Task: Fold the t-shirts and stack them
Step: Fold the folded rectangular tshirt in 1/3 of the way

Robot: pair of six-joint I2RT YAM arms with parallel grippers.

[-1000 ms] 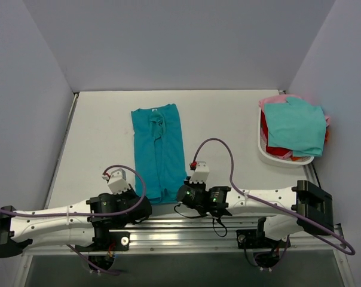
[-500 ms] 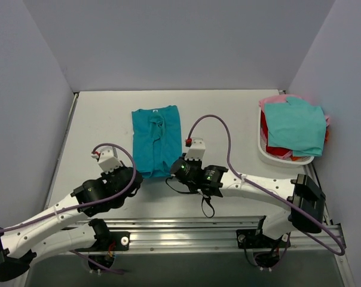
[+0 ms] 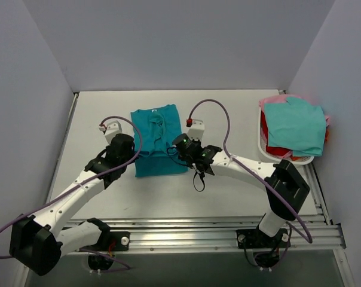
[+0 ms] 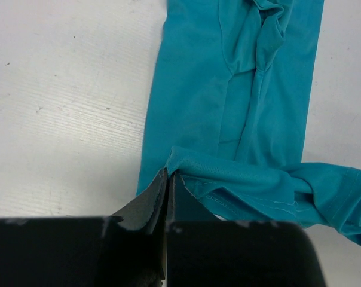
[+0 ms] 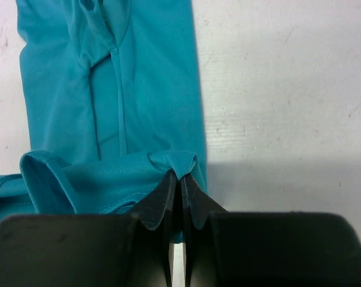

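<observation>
2 end effectors (image 4: 167, 177) (image 5: 179, 179) clamped on teal t-shirt (image 3: 158, 128) hem.

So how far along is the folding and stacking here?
Done: the teal t-shirt has its sides folded in, a narrow strip. In hand: left fingers and right fingers pinch its hem corners, hem doubled over the body. Left: finishing that fold, then the aqua shirt and red shirt heaped in the basket.

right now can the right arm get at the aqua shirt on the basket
Probably not yet: its fingers are shut on the hem of the teal shirt. Nothing else blocks the aqua shirt.
</observation>
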